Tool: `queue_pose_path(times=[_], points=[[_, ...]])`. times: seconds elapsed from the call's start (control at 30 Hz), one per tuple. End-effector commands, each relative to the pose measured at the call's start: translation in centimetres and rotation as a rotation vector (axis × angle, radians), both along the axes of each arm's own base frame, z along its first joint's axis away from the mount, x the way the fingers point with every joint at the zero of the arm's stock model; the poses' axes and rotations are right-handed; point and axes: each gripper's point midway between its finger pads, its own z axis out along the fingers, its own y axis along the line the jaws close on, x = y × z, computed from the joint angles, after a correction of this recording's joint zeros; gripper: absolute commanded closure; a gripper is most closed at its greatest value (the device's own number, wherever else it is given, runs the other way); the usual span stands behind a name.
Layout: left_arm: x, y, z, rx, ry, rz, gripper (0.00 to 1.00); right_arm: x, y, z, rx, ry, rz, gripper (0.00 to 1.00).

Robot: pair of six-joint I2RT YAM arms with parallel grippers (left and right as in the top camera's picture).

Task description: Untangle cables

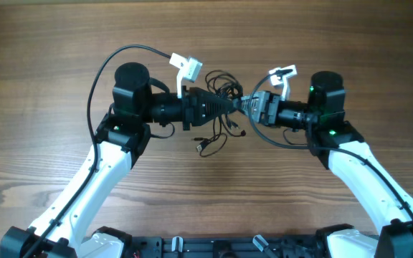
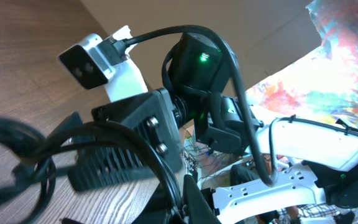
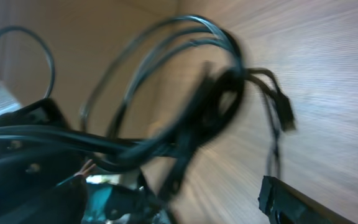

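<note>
there, the thin black tangled cables [image 1: 224, 87] hang bunched above the brown wooden surface [image 1: 49, 57], midway between its side edges and nearer the far edge. the left hand [image 1: 233, 105] is pressed together within the tangle. the right hand [image 1: 249, 106], facing it just beside, stands spread.

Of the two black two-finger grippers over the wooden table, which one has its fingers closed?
The left gripper: its fingers meet in a narrow point, pinching the thin dark cables. The right gripper has its fingers wide apart.
</note>
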Motion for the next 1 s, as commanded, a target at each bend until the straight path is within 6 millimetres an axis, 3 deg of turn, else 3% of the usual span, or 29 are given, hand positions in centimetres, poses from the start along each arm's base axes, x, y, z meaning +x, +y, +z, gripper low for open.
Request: queue_pose_path(times=[0.0, 0.2, 0.27, 0.43, 0.5, 0.53, 0.77, 0.83, 0.87, 0.97], points=[[0.2, 0.3, 0.8, 0.0, -0.079, 0.02, 0.96, -0.6, 0.5, 0.9, 0.038, 0.053, 0.009, 0.12], [-0.2, -0.1, 0.8, -0.001, -0.079, 0.006, 0.96, 1.7, 1.0, 1.8, 0.08, 0.127, -0.152, 0.12], [-0.7, -0.6, 0.8, -0.002, -0.08, -0.012, 0.96, 3.0, 1.1, 1.0, 0.055, 0.16, -0.275, 0.15], [-1.2, -1.2, 1.5, -0.024, -0.08, -0.032, 0.96, 5.9, -0.7, -1.6, 0.043, 0.29, -0.548, 0.58], [-1.3, -1.1, 1.7, -0.031, -0.081, -0.044, 0.96, 6.6, -2.4, -2.6, -0.008, 0.272, -0.612, 0.87], [-1.4, -0.6, 1.8, -0.036, -0.079, -0.06, 0.96, 7.1, -3.6, -2.5, -0.061, 0.181, -0.592, 0.95], [-0.7, 2.2, 2.0, -0.05, -0.075, -0.068, 0.96, 6.6, -7.1, -0.2, -0.157, -0.24, -0.3, 0.95], [-0.6, 2.3, 2.0, -0.049, -0.084, -0.066, 0.96, 6.0, -7.3, 0.2, -0.145, -0.288, -0.243, 0.88], [-0.6, 2.3, 2.0, -0.049, -0.084, -0.065, 0.96, 5.5, -6.9, 0.4, -0.148, -0.331, -0.198, 0.82], [-0.5, 2.3, 2.0, -0.049, -0.084, -0.062, 0.96, 3.6, -5.5, 1.1, -0.116, -0.433, -0.049, 0.44]])
